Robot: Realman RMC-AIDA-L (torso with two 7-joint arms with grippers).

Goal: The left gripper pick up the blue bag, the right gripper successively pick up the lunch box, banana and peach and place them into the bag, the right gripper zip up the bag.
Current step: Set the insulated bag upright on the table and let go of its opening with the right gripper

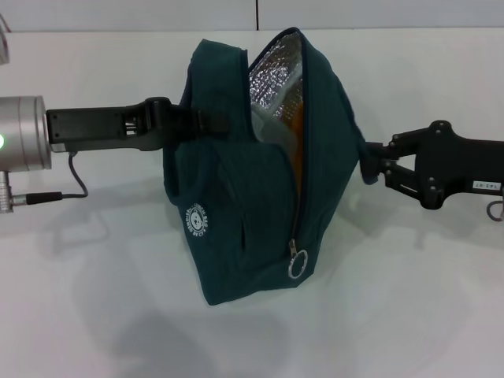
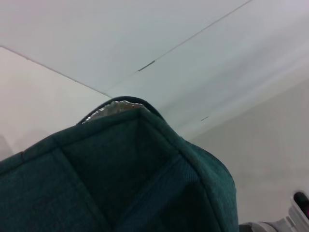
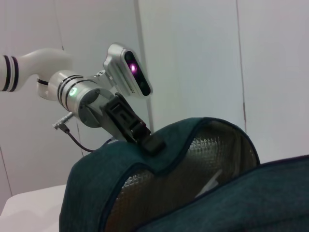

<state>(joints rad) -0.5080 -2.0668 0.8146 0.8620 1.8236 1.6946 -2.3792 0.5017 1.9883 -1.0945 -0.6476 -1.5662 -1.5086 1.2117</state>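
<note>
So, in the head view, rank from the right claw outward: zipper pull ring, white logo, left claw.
1. Zipper pull ring: low on the blue bag's front, nearest the right claw.
2. White logo: farther left.
3. Left claw: the bag's far side.

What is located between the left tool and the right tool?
In the head view, only the blue bag lies between them. The left tool grips one side; the right tool touches the opposite side.

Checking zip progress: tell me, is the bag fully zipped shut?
No. The head view shows the bag gaping at its top, silver lining exposed, with the zipper pull at the low end.
</note>
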